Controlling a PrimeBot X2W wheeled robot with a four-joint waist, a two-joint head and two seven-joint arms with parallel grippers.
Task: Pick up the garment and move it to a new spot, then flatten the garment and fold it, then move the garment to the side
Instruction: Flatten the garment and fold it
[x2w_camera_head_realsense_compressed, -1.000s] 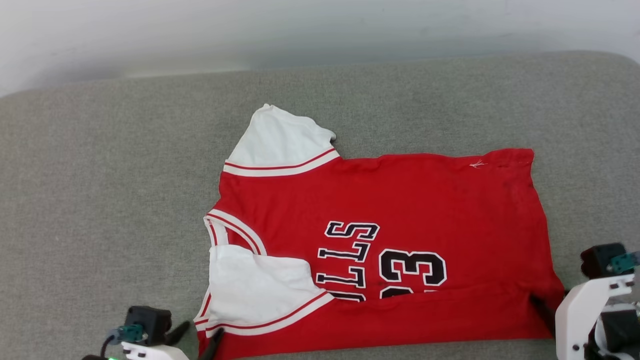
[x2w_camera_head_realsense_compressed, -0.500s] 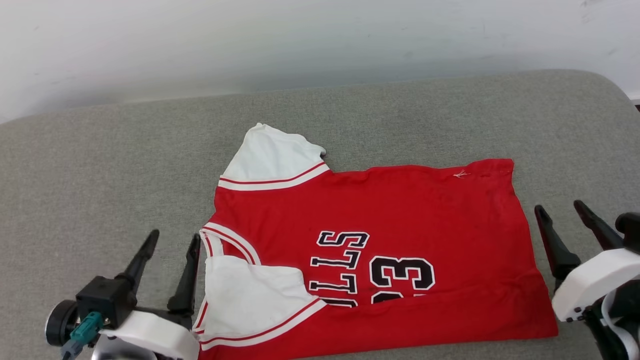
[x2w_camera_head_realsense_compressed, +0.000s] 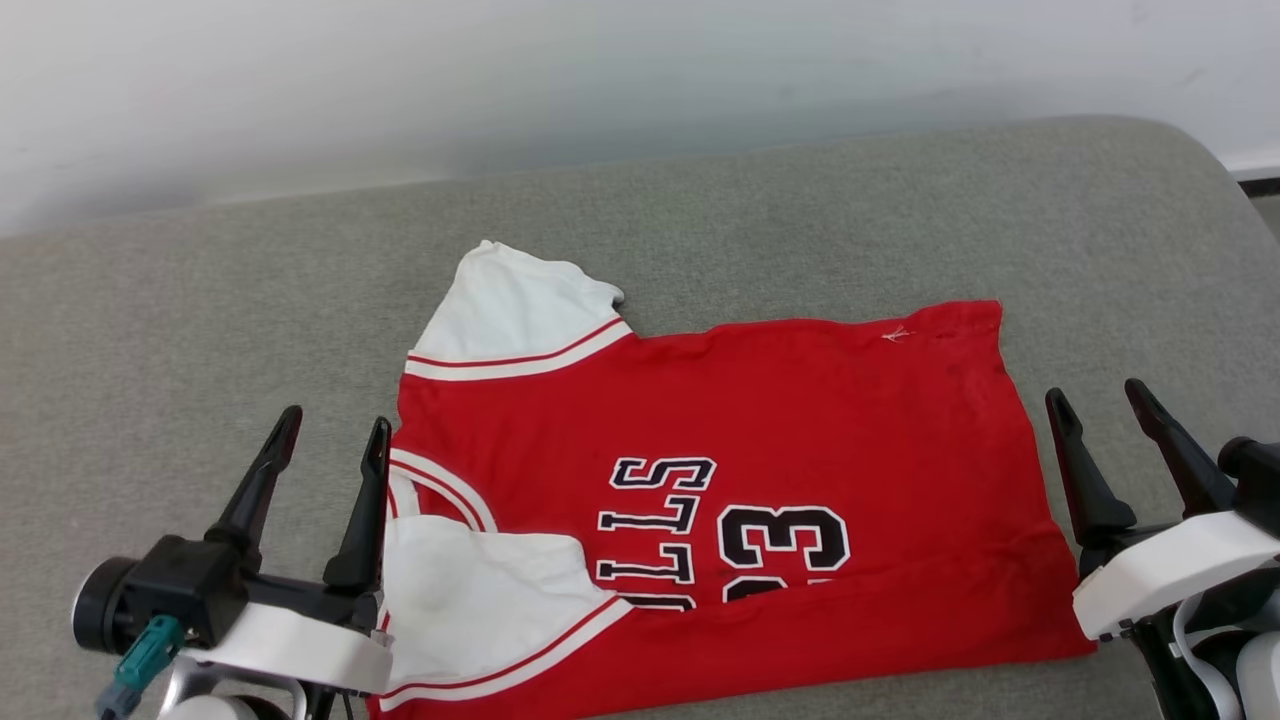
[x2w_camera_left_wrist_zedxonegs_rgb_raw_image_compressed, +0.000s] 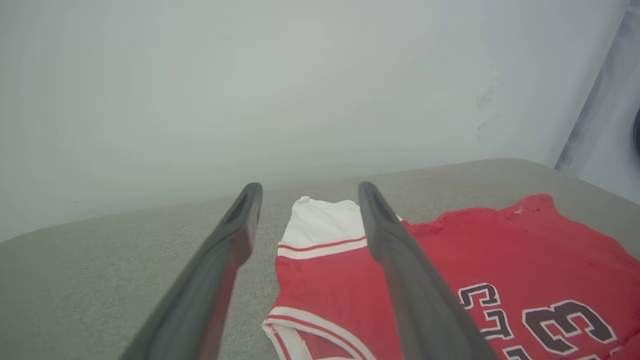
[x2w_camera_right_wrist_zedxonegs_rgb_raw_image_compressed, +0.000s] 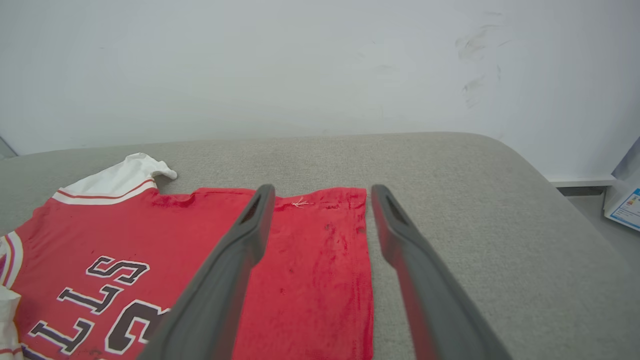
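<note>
Red shirt (x2w_camera_head_realsense_compressed: 760, 420) lies on the grey cushion (x2w_camera_head_realsense_compressed: 200, 300) under a white wall (x2w_camera_head_realsense_compressed: 600, 80), left gripper (x2w_camera_head_realsense_compressed: 335, 420) and right gripper (x2w_camera_head_realsense_compressed: 1095, 390) flanking it, jaws apart, empty.

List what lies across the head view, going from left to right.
left claw, open → garment, lying on the grey cushion with its collar end towards the left → right claw, open

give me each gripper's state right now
Left gripper: open, empty, at the collar end of the garment.
Right gripper: open, empty, by the hem end.
</note>
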